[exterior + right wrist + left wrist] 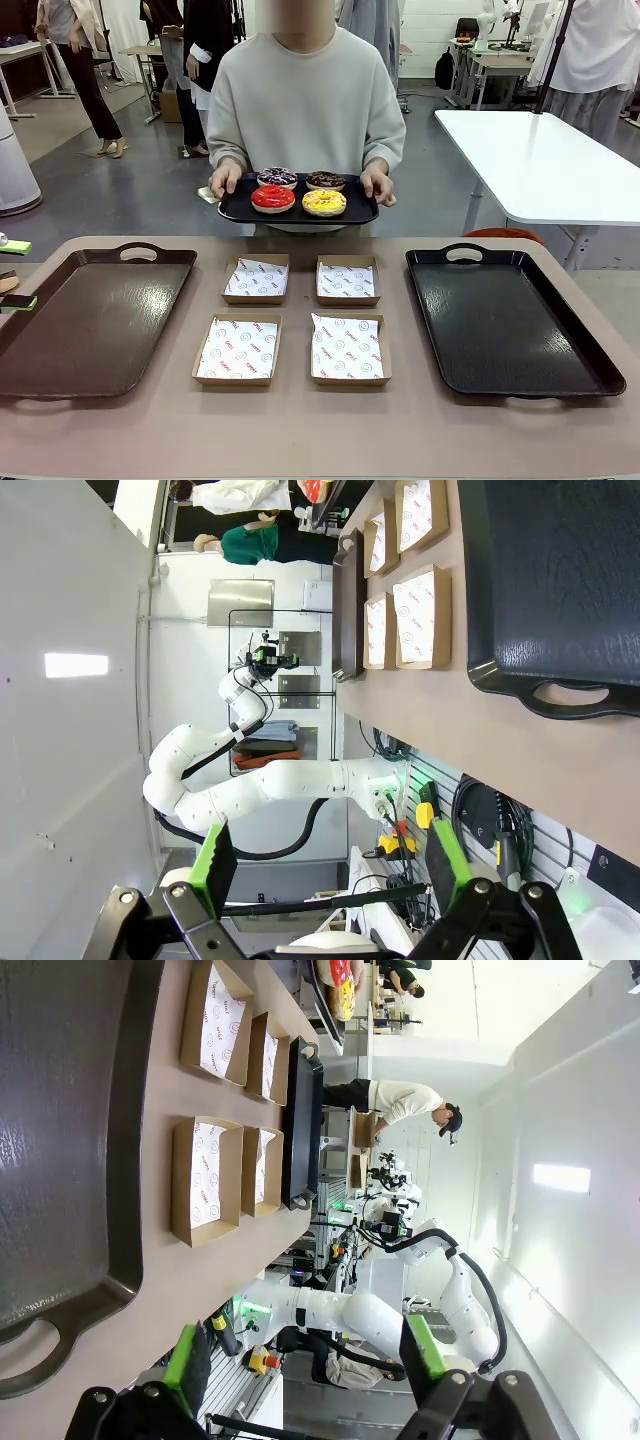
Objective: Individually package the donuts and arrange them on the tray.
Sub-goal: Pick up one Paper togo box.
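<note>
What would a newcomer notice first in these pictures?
A person at the far side holds a small black tray with four donuts: red, yellow and two chocolate. Four paper-lined cardboard boxes sit two-by-two in the middle of the table, flanked by a big brown tray left and a big black tray right.

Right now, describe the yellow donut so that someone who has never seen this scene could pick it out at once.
At the far side, the person holds a small black tray carrying four donuts. In the row nearer the robot, look right of the red donut. The yellow donut is the only one with yellow icing.
</note>
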Tool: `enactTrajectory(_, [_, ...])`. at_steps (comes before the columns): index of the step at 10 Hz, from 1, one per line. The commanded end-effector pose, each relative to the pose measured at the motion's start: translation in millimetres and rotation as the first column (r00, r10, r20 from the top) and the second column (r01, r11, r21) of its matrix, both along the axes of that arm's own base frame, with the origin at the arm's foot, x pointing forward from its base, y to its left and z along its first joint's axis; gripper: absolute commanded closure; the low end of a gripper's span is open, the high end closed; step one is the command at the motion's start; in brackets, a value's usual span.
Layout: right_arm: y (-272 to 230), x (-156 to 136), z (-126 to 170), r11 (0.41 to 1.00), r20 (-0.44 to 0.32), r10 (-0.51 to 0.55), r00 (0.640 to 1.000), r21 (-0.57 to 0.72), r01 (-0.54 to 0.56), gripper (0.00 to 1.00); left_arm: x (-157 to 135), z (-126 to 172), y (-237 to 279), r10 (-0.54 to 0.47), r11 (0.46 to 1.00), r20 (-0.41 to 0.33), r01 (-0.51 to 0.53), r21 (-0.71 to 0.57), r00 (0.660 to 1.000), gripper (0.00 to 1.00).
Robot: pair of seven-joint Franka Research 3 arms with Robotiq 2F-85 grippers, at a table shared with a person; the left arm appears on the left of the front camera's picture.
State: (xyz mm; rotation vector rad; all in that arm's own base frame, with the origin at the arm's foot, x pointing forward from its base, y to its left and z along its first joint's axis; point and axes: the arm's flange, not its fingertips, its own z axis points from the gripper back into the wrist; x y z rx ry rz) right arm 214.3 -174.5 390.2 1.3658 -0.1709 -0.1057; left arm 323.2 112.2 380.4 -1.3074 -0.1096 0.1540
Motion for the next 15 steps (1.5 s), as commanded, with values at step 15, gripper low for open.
enactTrajectory(15, [166,171,120,0.82,-0.134,0.149,0.98,-0.537,-0.198,0.0,-1,1,1,0.002,1.0,0.002,-0.002,-0.015,1.0,0.0])
